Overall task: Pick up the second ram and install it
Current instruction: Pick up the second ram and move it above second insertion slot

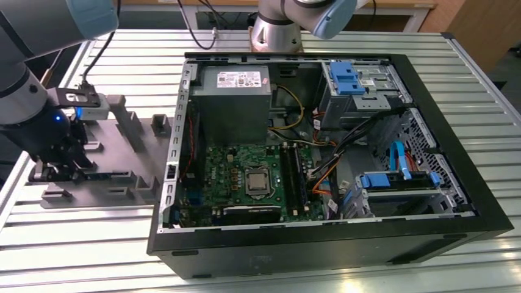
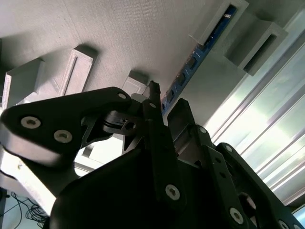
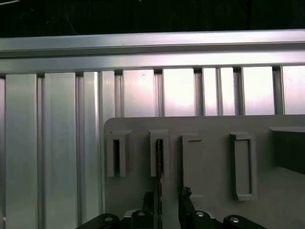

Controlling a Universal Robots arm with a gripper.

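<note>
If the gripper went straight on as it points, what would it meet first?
The gripper would probably meet the gray holder, open fingers straddling the second ram; depth is unclear.

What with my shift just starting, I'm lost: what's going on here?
The arm's pincer is down at the grey holder, at the exterior view's left, its jaws open either side of the ram standing in a slot. The ram is not yet lifted. The open case sits beside the holder.

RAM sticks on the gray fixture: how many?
1: a dark-blue stick standing in a slot of the gray fixture, straddled by the open gripper. Others may be hidden.
</note>
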